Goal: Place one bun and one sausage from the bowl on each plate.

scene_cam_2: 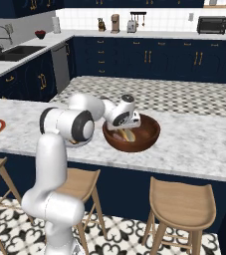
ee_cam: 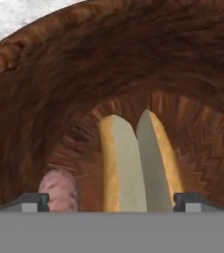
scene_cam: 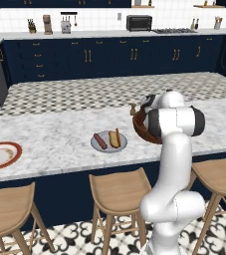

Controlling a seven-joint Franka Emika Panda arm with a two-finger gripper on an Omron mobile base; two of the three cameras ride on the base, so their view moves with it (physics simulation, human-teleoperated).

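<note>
Now | fingers (ee_cam: pixel 111 200) wide, empty | bun (ee_cam: pixel 135 165) between them in bowl (ee_cam: pixel 192 74) | long axis runs straight ahead

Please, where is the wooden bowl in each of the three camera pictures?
Left base view: the bowl sits right of centre on the marble counter, mostly hidden behind the arm.
Right base view: the bowl is at centre, the hand reaching into it.
Hand view: its inner wall surrounds a split bun.
Shared landmark: the marble counter.
</note>
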